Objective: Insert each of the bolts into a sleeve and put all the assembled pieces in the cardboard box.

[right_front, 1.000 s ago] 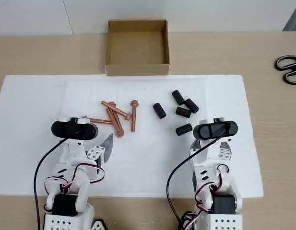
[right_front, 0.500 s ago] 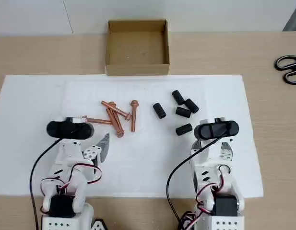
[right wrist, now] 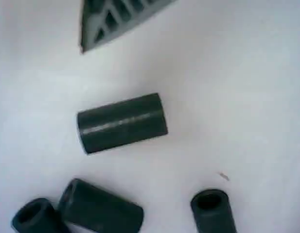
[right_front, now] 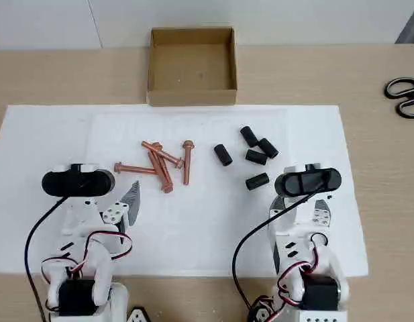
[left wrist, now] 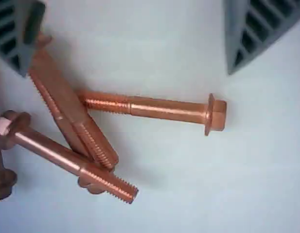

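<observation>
Several copper bolts (right_front: 163, 161) lie in a loose heap left of centre on the white sheet. Several black sleeves (right_front: 255, 155) are scattered right of centre. The cardboard box (right_front: 192, 90) stands at the back with nothing in it. My left gripper (left wrist: 129, 73) hangs open over the paper, short of one bolt (left wrist: 154, 108) that touches three crossed bolts (left wrist: 67, 111). In the high view it (right_front: 128, 200) is left of the heap and nearer the front edge. My right gripper (right_front: 287, 201) is open just in front of the nearest sleeve (right wrist: 121, 124); one finger (right wrist: 115, 22) is visible.
A white paper sheet (right_front: 193, 235) covers the wooden table. Black scissors (right_front: 404, 95) lie at the far right edge. Both arm bases stand at the front edge. Bare paper lies between the two arms.
My left arm has swung left and drawn back from the bolts. The right arm has shifted slightly right. Bolts and sleeves have not moved.
</observation>
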Motion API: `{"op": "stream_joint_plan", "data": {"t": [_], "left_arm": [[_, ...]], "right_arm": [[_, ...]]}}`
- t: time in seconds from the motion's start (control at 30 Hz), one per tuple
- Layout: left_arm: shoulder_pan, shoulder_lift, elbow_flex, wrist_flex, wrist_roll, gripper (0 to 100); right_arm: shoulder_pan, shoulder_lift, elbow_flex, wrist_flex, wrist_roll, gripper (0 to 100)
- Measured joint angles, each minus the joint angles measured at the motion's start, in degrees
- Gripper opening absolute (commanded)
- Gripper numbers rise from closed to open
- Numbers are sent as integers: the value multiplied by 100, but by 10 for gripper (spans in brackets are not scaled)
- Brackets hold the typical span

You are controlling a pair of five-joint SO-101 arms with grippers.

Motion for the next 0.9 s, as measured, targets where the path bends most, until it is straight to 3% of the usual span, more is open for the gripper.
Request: {"op": "stream_joint_plan", "data": {"t": [0.9], "left_arm": [[0, 0, -308, 273, 0, 247]], "right_arm": [[0, -9, -633, 9, 0, 257]]}}
